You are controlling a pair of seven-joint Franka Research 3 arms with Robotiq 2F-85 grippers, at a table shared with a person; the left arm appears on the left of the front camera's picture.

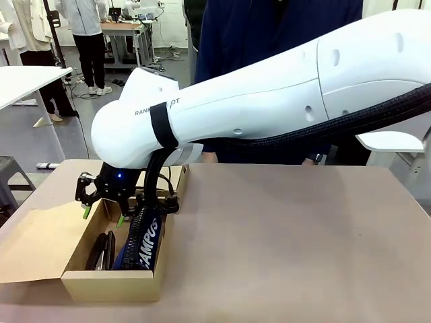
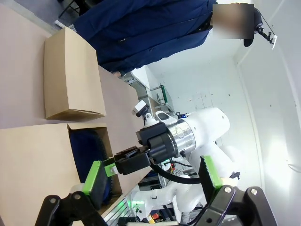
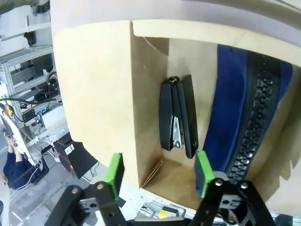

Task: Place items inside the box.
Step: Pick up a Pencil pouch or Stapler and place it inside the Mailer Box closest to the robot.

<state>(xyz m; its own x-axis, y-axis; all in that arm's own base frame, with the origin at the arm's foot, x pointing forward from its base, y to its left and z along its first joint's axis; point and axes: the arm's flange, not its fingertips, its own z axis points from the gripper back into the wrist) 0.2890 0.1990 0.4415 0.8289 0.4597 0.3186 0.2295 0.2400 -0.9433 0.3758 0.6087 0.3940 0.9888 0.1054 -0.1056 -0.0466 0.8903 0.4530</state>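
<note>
Two cardboard boxes [image 1: 111, 286], one navy CAMPUS pouch [image 1: 147, 243], one black stapler [image 3: 178, 117], one person [image 1: 269, 27]

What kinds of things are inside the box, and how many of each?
Navy "CAMPUS" zip pouch: 1
Black stapler: 1
Total that I can see in the box: 2

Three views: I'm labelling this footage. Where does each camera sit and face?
Front: between the arms, facing the person across the table; right arm reaches the box.
Left wrist: on that wrist, along open left gripper toward the right gripper.
Right wrist: past its pads, down into the box at stapler, navy pouch.
Shared: the box.
</note>
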